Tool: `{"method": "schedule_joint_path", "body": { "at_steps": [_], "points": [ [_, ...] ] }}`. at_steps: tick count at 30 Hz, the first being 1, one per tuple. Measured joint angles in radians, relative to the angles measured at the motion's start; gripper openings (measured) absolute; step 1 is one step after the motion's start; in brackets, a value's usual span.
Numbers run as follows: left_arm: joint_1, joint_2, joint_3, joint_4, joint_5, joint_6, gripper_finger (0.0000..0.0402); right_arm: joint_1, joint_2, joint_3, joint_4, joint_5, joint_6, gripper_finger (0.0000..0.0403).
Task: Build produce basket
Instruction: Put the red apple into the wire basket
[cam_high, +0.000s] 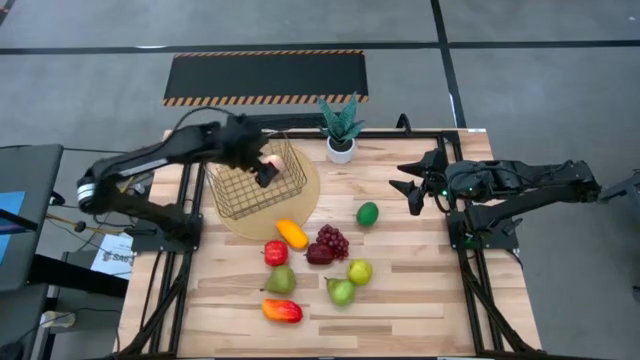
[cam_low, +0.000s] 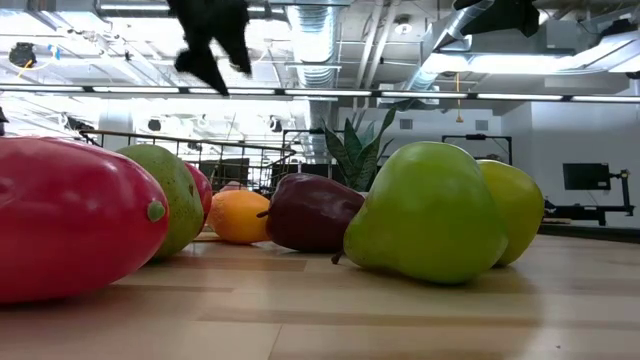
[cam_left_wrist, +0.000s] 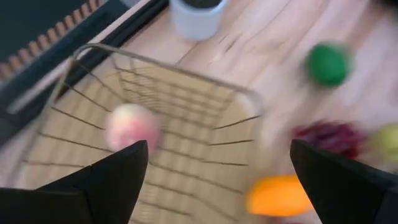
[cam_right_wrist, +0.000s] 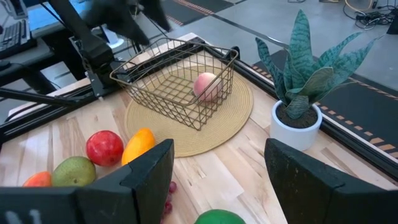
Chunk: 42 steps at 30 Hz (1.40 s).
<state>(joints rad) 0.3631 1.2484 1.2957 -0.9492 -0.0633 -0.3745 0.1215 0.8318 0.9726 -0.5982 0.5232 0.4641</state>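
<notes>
The gold wire basket (cam_high: 250, 185) stands on a round woven mat (cam_high: 305, 205) at the table's far left. A pink peach (cam_right_wrist: 207, 86) lies on the basket's floor. My left gripper (cam_left_wrist: 217, 146) hangs open above the basket's right part (cam_high: 265, 172), with nothing between its fingers. Loose produce lies on the wood nearer the front: an orange mango (cam_high: 291, 233), a red apple (cam_high: 275, 252), purple grapes (cam_high: 333, 240), a green lime (cam_high: 368, 213), pears (cam_high: 341, 291) and a red-orange mango (cam_high: 281, 310). My right gripper (cam_high: 412, 185) waits open, raised at the table's right side.
A spiky green plant in a white pot (cam_high: 341, 130) stands at the far edge, just right of the basket. Black frame rails (cam_high: 170, 290) run along both table sides. Bare wood (cam_high: 420, 290) lies to the right of the fruit.
</notes>
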Motion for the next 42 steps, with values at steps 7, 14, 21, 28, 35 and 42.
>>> {"method": "schedule_joint_path", "body": {
  "at_steps": [7,14,21,28,35,42],
  "points": [
    [-0.263,-0.078,0.002,-0.057,0.007,-0.349,0.0378,0.000,0.000,0.000,0.000,0.000,0.000,0.0273],
    [-0.539,-0.046,0.001,-0.130,-0.034,-0.791,0.0378,0.000,0.000,0.000,0.000,-0.002,-0.001,0.0273],
    [-0.657,0.065,0.000,-0.168,-0.099,-1.059,0.0377,0.000,0.000,0.000,-0.001,-0.002,-0.002,0.0273],
    [-0.689,0.210,0.000,-0.160,-0.101,-1.108,0.0377,0.000,0.000,0.000,-0.019,-0.002,-0.004,0.0273],
    [-0.690,0.342,0.000,-0.156,-0.101,-1.172,0.0377,0.000,0.000,0.000,-0.069,-0.003,-0.002,0.0273],
    [-0.693,0.422,0.000,-0.145,-0.126,-1.272,0.0377,0.000,0.000,0.000,-0.078,-0.003,-0.001,0.0273]
  ]
}}
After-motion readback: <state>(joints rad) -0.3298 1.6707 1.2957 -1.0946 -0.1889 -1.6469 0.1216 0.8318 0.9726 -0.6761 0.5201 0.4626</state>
